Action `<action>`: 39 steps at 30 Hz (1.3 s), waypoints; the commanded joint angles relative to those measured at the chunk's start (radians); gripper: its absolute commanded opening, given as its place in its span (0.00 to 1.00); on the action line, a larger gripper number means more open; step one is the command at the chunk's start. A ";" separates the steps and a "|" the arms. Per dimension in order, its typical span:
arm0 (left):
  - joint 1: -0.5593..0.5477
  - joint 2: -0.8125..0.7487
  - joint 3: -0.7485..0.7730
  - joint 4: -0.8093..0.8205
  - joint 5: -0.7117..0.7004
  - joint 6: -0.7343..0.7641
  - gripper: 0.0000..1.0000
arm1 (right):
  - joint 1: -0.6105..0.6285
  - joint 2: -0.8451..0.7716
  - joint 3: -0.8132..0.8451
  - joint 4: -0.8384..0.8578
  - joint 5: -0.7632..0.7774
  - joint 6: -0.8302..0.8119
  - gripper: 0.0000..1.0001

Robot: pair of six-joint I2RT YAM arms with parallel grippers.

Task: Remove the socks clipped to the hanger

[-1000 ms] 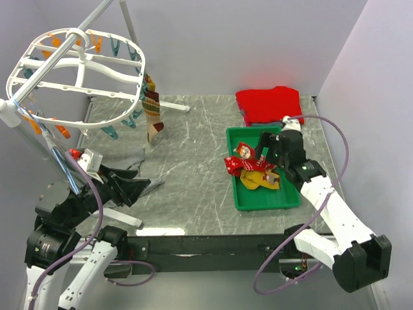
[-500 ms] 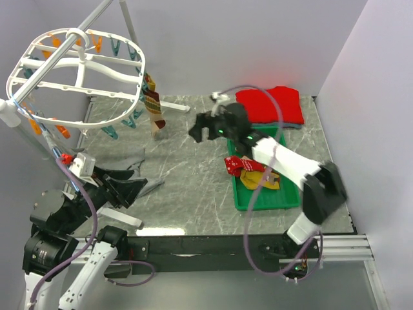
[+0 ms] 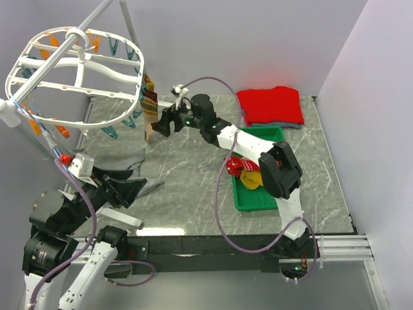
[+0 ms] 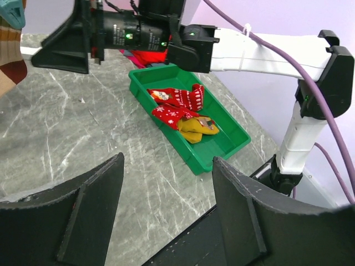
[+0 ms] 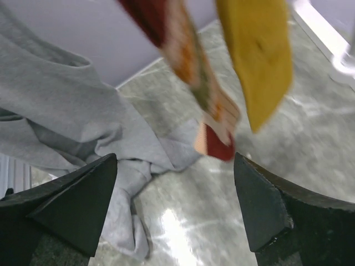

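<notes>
The white oval hanger (image 3: 74, 71) hangs at the far left with orange and teal clips on its rim. Two socks hang from its right rim (image 3: 151, 103): a red and tan patterned one (image 5: 194, 72) and a mustard-yellow one (image 5: 258, 61). My right gripper (image 3: 162, 123) is open and empty just right of them, at the height of their lower ends (image 5: 175, 166). My left gripper (image 3: 129, 187) is open and empty at the near left, high over the table (image 4: 166, 166). Red patterned socks (image 4: 177, 102) and a yellow one (image 4: 194, 126) lie in the green tray (image 4: 226, 151).
A folded red garment (image 3: 270, 104) lies at the back right behind the green tray (image 3: 240, 200). A grey cloth (image 5: 66, 111) lies crumpled on the marble table below the hanging socks. The hanger's metal stand legs (image 3: 174, 106) show at the back and at the near left.
My right arm has swung from over the green tray leftward across the table to the socks hanging on the hanger. The left arm has barely shifted.
</notes>
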 commanded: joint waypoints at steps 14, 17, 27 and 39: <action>-0.001 0.001 0.045 -0.028 -0.017 0.035 0.70 | 0.014 0.177 0.155 0.088 0.123 -0.068 0.84; -0.001 0.000 0.045 -0.030 -0.015 0.037 0.70 | 0.015 0.197 0.167 0.096 0.129 -0.070 0.83; -0.001 0.006 0.037 -0.023 -0.006 0.037 0.69 | 0.029 0.147 0.146 0.079 0.057 -0.012 0.14; -0.001 0.020 0.002 0.042 0.032 0.000 0.84 | 0.094 -0.215 -0.140 -0.036 0.016 0.103 0.00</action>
